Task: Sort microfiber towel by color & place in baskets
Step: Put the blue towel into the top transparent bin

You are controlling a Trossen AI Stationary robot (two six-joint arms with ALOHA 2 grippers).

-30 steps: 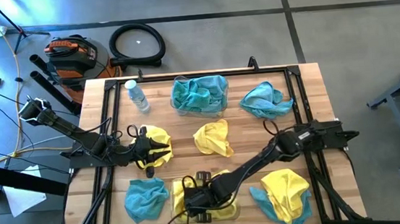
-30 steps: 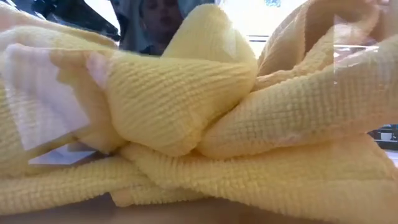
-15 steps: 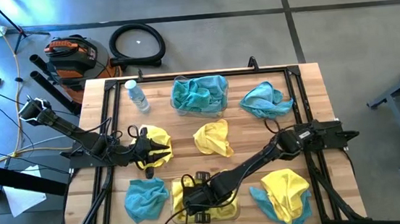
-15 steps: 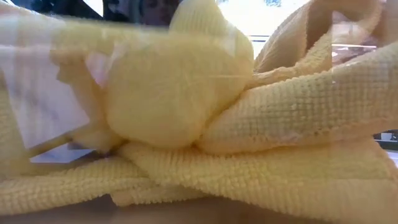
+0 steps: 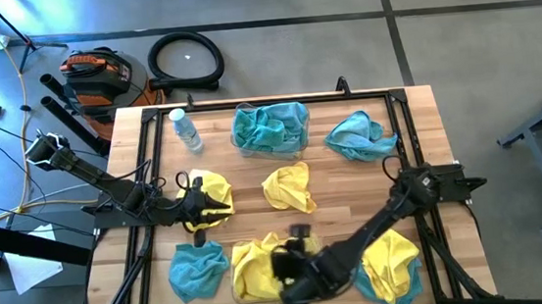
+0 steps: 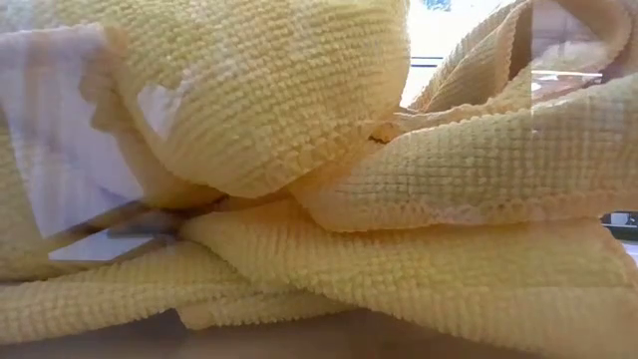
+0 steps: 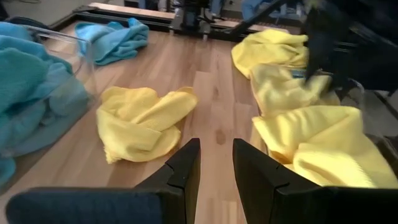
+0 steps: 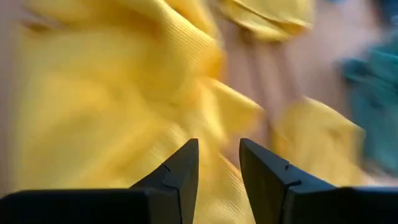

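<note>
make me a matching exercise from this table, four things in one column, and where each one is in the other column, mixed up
Things
1. water bottle
2. teal towels in the bin
3. left pincer
4. right pincer

Places or states
A. near edge of the table, by the yellow-filled bin
B. far left corner of the table
C. far side of the table, near the middle
D. at a loose yellow towel on the table's left side

Pairs: 1-B, 2-C, 3-D, 4-A
</note>
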